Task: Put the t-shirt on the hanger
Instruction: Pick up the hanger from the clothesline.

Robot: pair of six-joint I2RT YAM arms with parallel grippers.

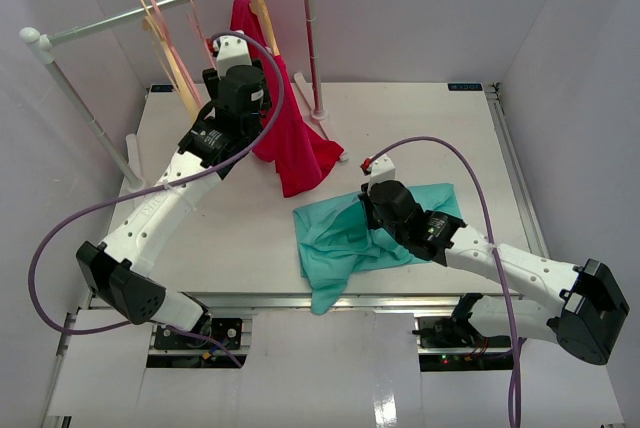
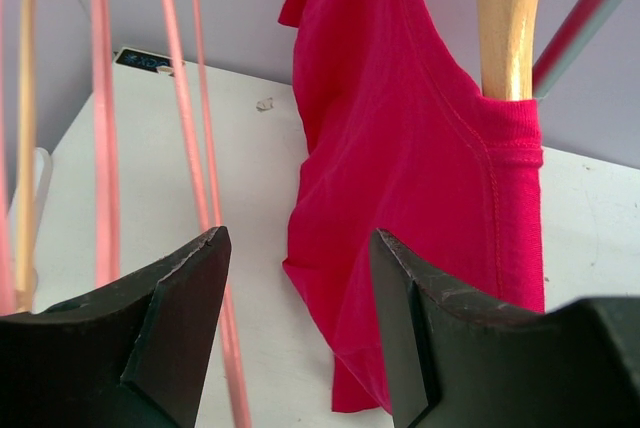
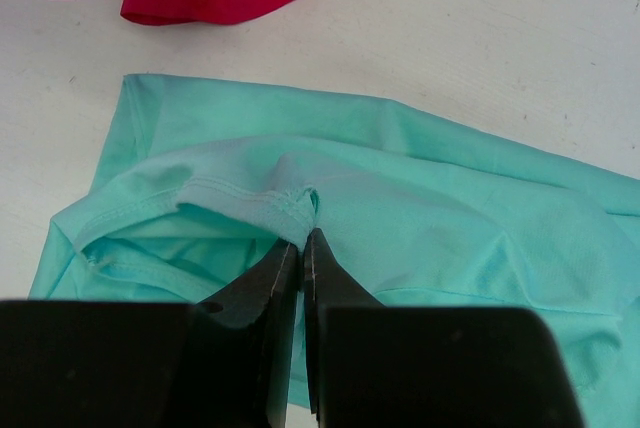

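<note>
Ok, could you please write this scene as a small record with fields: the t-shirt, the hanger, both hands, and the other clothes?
t-shirt: teal, crumpled on the table
hanger: pink, bare, hangs on the rail
left hand: open, empty, raised close to the hanger
right hand: shut on a stitched hem of the t-shirt
red garment: hangs on a wooden hanger on the same rail
progress: t-shirt not yet on the hanger

Your arms (image 1: 165, 198) are white with black joints, each trailing a purple cable (image 1: 430, 140); your left hand (image 2: 298, 238) and right hand (image 3: 305, 233) are black.
</note>
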